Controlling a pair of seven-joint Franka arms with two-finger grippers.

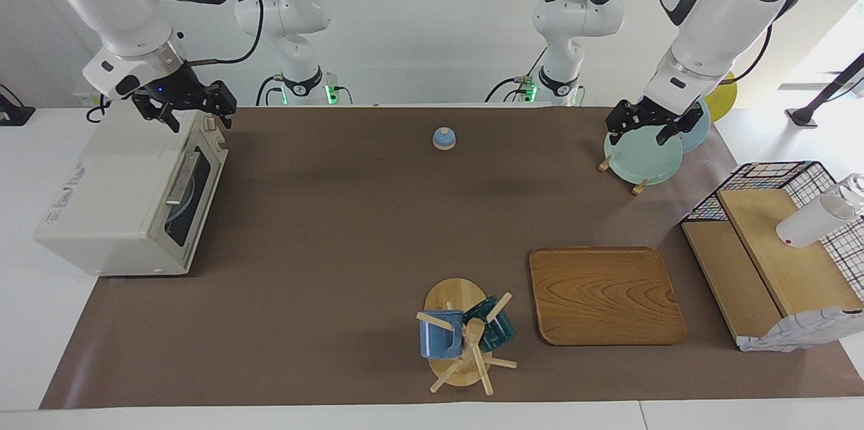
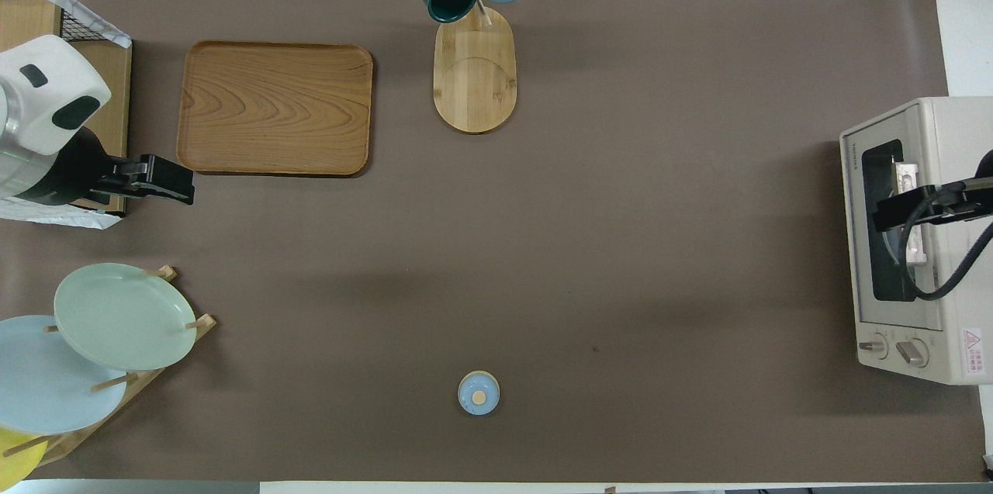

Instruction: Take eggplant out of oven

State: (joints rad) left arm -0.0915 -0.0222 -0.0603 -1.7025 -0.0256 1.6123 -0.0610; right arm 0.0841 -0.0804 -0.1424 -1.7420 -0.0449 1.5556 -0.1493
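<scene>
The right tool (image 1: 183,106), fingers apart, is hovering over the shut oven (image 1: 128,197), whose maker's name is unreadable; the eggplant is not showing. The left tool (image 1: 653,125), also apart, is hanging over the table beside the plates (image 1: 641,158).

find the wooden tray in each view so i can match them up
Facing view: the wooden tray sits low in the picture, right of centre, beside the mug rack.
Overhead view: the tray sits high in the picture, left of centre.
Shared landmark: the mug rack, beside the tray in both.
</scene>
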